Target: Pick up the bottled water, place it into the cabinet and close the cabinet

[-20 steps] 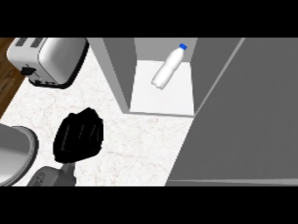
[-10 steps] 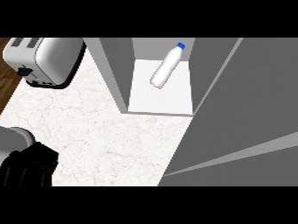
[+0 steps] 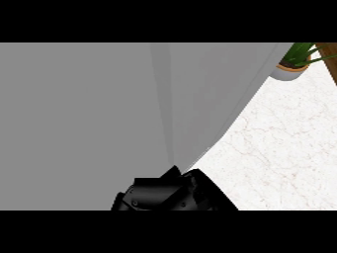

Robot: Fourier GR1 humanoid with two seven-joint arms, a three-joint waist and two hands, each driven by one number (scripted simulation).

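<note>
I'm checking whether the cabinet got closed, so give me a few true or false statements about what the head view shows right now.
1. A grey door fills most of the view. True.
2. The bottle is in plain sight. False: no bottle shows anywhere; the door hides whatever is behind it.
3. A potted plant stands at the top right, on the counter. True.
4. A toaster stands on the counter. False: only the plant shows on the marble top.
5. A black hand is at the lower edge, at the door's bottom corner. True.
6. Two hands are in view. False: only one shows.
</note>
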